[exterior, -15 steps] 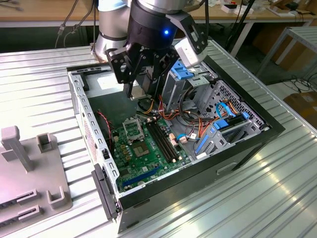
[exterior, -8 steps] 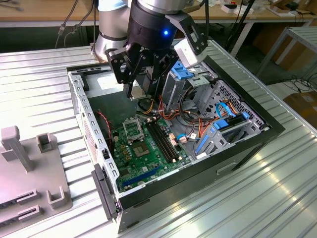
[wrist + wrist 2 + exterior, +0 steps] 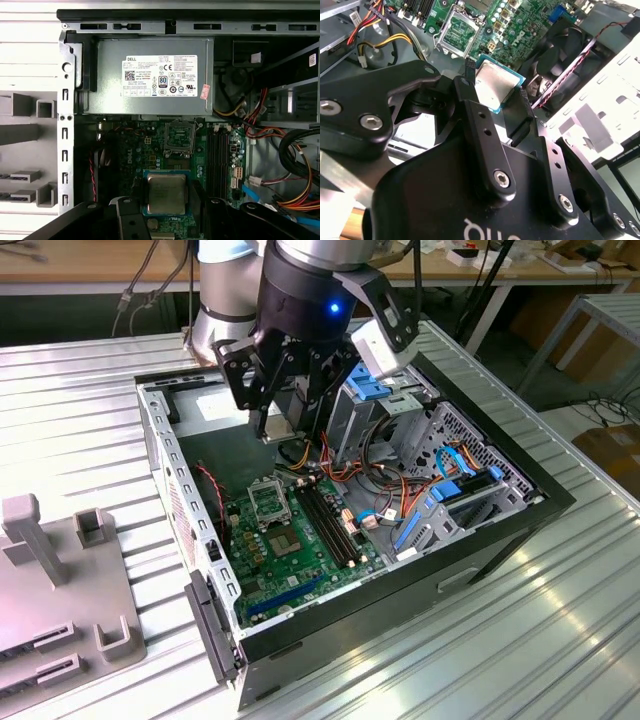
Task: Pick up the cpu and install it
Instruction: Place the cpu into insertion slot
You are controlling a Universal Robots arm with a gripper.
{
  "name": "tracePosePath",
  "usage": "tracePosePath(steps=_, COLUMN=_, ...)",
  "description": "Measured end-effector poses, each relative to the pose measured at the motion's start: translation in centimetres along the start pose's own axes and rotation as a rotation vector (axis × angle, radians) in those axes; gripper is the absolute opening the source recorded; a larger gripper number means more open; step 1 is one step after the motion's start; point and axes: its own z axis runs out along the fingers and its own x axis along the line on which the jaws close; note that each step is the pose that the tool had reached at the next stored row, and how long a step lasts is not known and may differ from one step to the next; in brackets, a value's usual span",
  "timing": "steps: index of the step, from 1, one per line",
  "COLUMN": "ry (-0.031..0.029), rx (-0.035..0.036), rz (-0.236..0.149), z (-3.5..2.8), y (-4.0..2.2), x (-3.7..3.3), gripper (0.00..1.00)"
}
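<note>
Gripper (image 3: 296, 432), upper centre of the exterior view: fingers (image 3: 520, 111) clamped on cpu (image 3: 166, 194) edges. Cpu held above green motherboard (image 3: 134, 156), near socket (image 3: 179, 138), inside computer case (image 3: 158, 430).

Ribbed metal table (image 3: 560, 640) under open computer case (image 3: 420, 585), grey fixture (image 3: 60, 610)

The cpu (image 3: 166, 194) is a small, flat, square chip with a dull grey metal top and a thin green rim. It is held metal face up, gripped on two opposite edges by the tool (image 3: 166, 202). It hangs over the green motherboard (image 3: 200, 165), near the open socket (image 3: 179, 137) and not touching it.
</note>
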Motion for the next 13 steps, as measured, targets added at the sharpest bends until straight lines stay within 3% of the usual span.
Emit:
tracePosePath(steps=6, ry=0.0000, rx=0.0000, rz=0.000, z=0.57, y=-0.41, x=-0.01, gripper=0.47)
tracePosePath(steps=13, ry=0.0001, rx=0.0001, rz=0.000, z=0.64, y=-0.42, x=-0.03, gripper=0.47)
